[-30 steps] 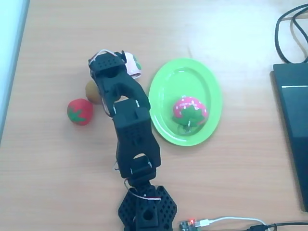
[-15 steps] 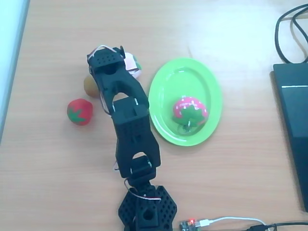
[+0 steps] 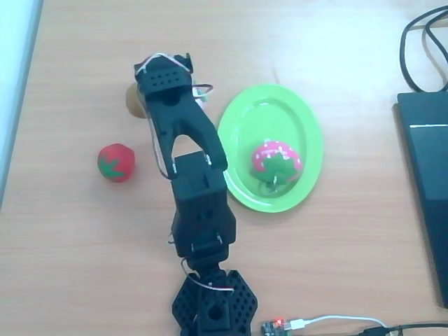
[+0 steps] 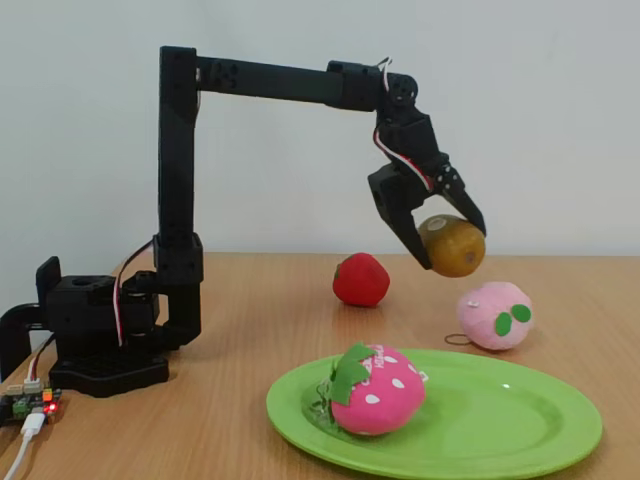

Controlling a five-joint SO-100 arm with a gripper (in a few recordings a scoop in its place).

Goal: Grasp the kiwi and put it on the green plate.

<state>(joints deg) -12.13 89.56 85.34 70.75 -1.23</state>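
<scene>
The arm stands tall in the fixed view, upper link upright, forearm level, wrist bent downward. Its claw (image 4: 447, 243) is clamped around the kiwi (image 4: 452, 245), raised above the bench.

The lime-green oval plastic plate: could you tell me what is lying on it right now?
A pink plush strawberry lies on the lime-green oval plastic plate; whatever is beneath the strawberry is covered.

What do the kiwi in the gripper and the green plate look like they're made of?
The kiwi, held off the table in the gripper, looks like soft plush: matte brown-olive surface with no glare, though the fabric weave is too small to confirm. The green plate looks like hard plastic with a glossy finish: a smooth raised rim and bright reflections on its surface.
</scene>
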